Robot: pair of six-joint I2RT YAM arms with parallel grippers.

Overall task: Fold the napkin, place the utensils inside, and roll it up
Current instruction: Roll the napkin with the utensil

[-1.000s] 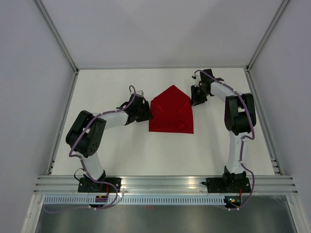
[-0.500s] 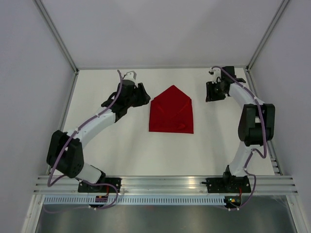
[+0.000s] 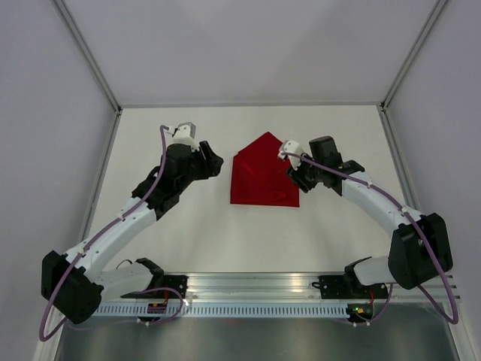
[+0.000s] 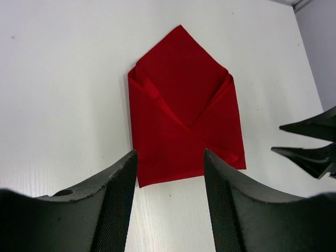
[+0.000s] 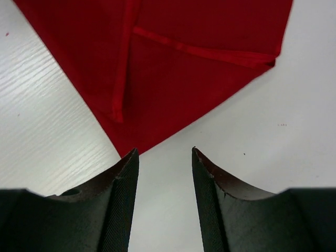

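The red napkin (image 3: 263, 171) lies flat mid-table, folded into an envelope shape with its point toward the far side. It also shows in the left wrist view (image 4: 184, 115) and the right wrist view (image 5: 173, 68). My left gripper (image 3: 213, 162) is open and empty, above the table just left of the napkin; in its own view (image 4: 169, 157) the jaws frame the napkin's near edge. My right gripper (image 3: 295, 178) is open and empty beside the napkin's right edge; in its own view (image 5: 164, 152) one napkin corner sits just ahead of the left finger. No utensil is in view.
The white table (image 3: 188, 226) is enclosed by white walls and metal frame rails (image 3: 98, 75). An aluminium rail (image 3: 255, 284) runs along the near edge by the arm bases. The right gripper's fingertips (image 4: 310, 142) show in the left wrist view.
The left arm stretched out and its gripper drew a little farther left of the napkin. The right gripper rose and turned near the napkin's right edge.
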